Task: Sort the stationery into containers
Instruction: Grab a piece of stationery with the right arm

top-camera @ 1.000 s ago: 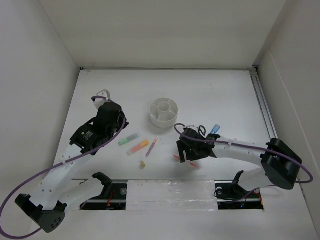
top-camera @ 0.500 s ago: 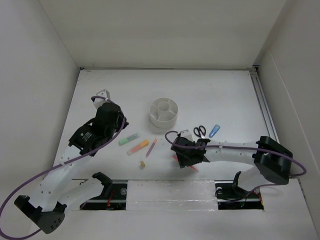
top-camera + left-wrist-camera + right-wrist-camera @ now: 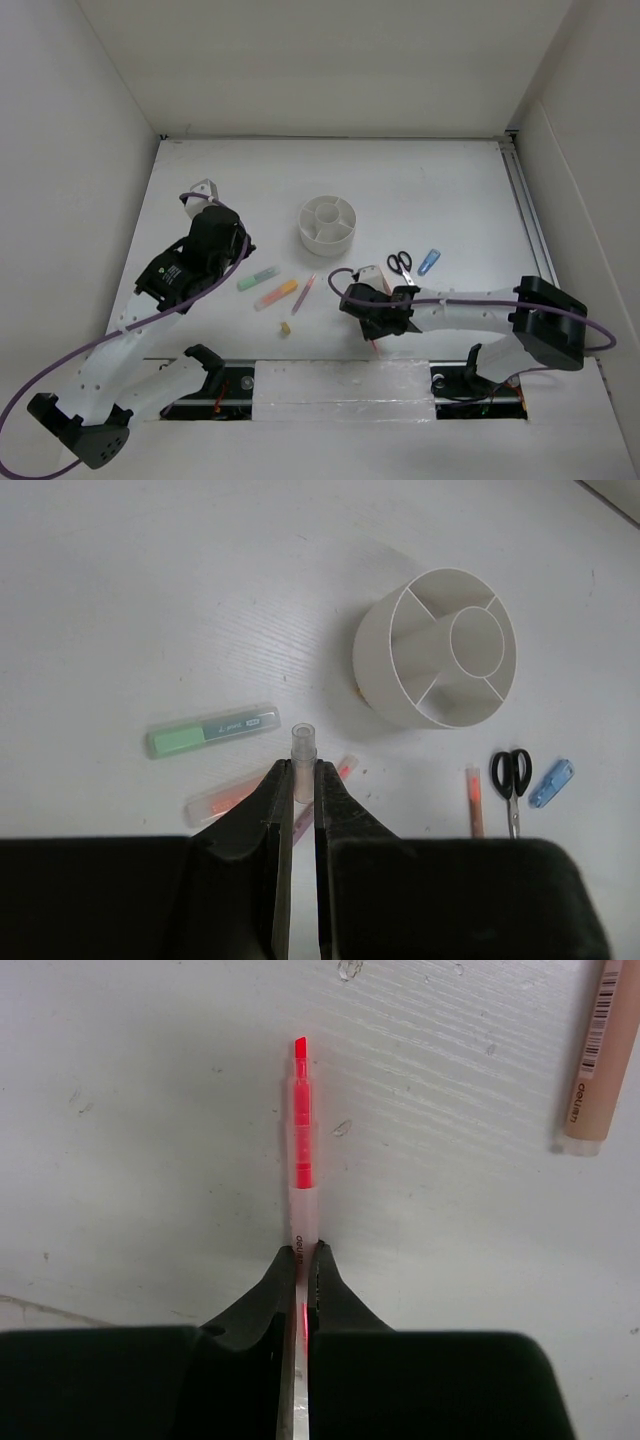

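The right end effector (image 3: 301, 1252) is clenched on the barrel of the red pen (image 3: 302, 1150), which lies flat on the table (image 3: 130, 1110). Its long axis runs straight out ahead of the fingertips, tip pointing away. The white organizer (image 3: 325, 243) sits beyond this end effector, farther from the arm bases and a little toward the left arm's side, so the carry looks to be a lift, then outward and leftward. The pen probably needs tipping upright too, since flat it would bridge the compartments. The left end effector (image 3: 297, 770) is closed, hanging above the table.
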